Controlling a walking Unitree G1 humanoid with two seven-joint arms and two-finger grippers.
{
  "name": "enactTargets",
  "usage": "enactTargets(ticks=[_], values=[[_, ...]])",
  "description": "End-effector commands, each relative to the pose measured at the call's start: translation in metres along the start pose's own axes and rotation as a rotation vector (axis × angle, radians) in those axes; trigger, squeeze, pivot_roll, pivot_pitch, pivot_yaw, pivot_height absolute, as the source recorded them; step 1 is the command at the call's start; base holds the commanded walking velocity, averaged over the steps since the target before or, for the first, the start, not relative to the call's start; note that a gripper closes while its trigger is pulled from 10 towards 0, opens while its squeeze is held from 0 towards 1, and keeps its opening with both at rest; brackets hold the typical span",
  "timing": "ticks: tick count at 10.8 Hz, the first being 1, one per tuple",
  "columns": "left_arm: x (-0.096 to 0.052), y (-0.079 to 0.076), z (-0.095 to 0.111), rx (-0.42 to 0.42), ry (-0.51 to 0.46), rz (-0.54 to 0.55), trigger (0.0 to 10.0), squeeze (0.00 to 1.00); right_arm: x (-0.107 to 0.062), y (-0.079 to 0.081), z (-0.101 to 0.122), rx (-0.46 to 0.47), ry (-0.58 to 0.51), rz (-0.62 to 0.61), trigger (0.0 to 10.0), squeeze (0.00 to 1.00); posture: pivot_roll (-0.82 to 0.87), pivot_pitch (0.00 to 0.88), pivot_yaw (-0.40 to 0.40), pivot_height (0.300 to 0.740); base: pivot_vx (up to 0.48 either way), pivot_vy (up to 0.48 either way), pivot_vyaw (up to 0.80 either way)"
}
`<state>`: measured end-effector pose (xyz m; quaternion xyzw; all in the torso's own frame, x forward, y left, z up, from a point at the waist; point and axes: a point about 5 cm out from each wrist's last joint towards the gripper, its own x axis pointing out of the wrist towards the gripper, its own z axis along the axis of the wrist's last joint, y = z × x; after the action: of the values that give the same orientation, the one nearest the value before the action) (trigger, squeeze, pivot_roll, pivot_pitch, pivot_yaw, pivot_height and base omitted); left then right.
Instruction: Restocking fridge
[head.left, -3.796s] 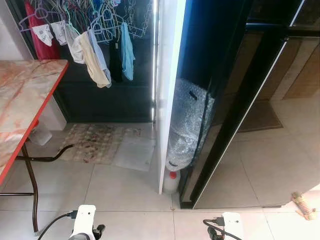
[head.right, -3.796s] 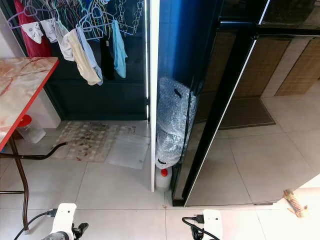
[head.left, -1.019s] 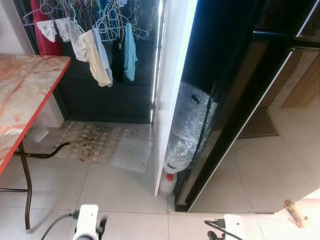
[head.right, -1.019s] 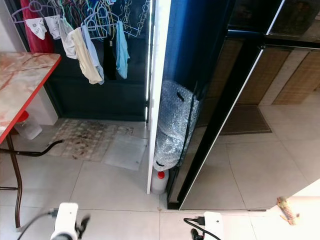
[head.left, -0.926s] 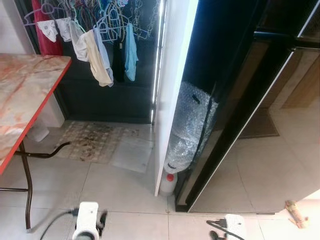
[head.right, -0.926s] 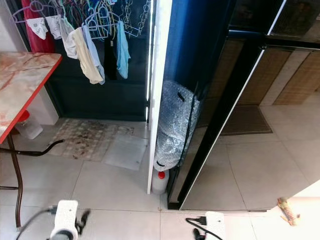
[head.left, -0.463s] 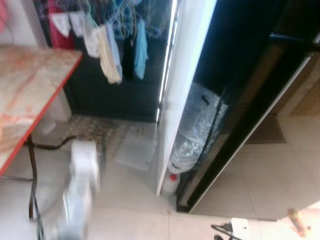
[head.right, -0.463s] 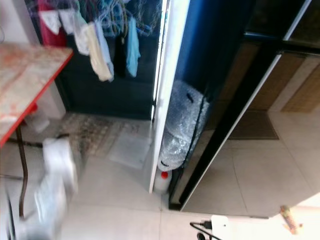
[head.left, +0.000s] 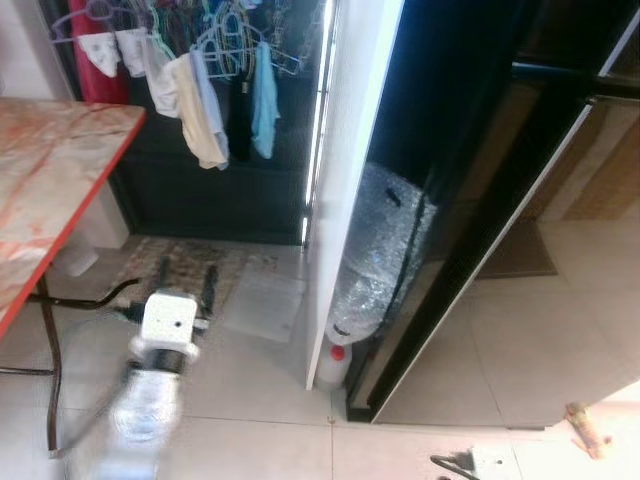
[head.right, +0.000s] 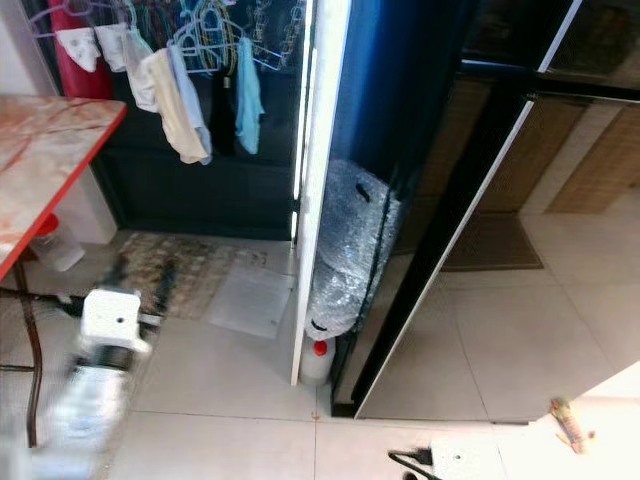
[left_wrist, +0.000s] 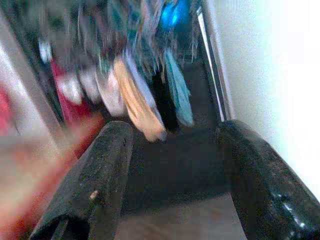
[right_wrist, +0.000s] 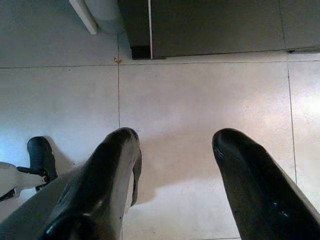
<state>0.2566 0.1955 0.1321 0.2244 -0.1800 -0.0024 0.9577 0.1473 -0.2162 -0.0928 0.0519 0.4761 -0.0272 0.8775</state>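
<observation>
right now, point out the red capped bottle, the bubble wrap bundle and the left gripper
red capped bottle (head.left: 332, 365), left eye view, on its pale body below the cap
bubble wrap bundle (head.left: 380, 255), left eye view, on the middle of the wrap
left gripper (left_wrist: 172, 150), left wrist view, midway between its two black fingertips

A home: hung laundry (head.left: 205, 110), tiled floor (head.left: 560, 320).

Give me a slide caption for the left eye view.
Left gripper raised, open and empty, beside the marble table, facing the black fridge.
</observation>
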Motion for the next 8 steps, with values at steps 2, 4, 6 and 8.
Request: enactTargets(ticks=[2, 4, 6, 8], values=[[0.008, 0.011, 0.016, -0.046, -0.025, 0.068, 10.0, 0.0, 0.004, 0.013, 0.003, -0.009, 0.011, 0.005, 10.0, 0.0, -0.05, 0.0, -0.112, 0.74, 0.0, 0.0, 0.0], [-0.003, -0.012, 0.02, -0.218, 0.055, -0.005, 10.0, 0.0, 0.008, 0.035, 0.003, -0.014, 0.012, 0.027, 10.0, 0.0, -0.06, 0.0, -0.111, 0.74, 0.0, 0.0, 0.0], [-0.021, -0.025, 0.005, -0.294, 0.168, -0.013, 10.0, 0.0, 0.01, 0.047, 0.006, -0.02, 0.009, 0.04, 10.0, 0.0, -0.06, 0.0, -0.118, 0.74, 0.0, 0.0, 0.0], [-0.019, -0.015, 0.004, -0.286, 0.204, 0.033, 10.0, 0.0, 0.011, 0.05, 0.009, -0.038, 0.006, 0.043, 10.0, 0.0, -0.05, 0.0, -0.124, 0.74, 0.0, 0.0, 0.0]])
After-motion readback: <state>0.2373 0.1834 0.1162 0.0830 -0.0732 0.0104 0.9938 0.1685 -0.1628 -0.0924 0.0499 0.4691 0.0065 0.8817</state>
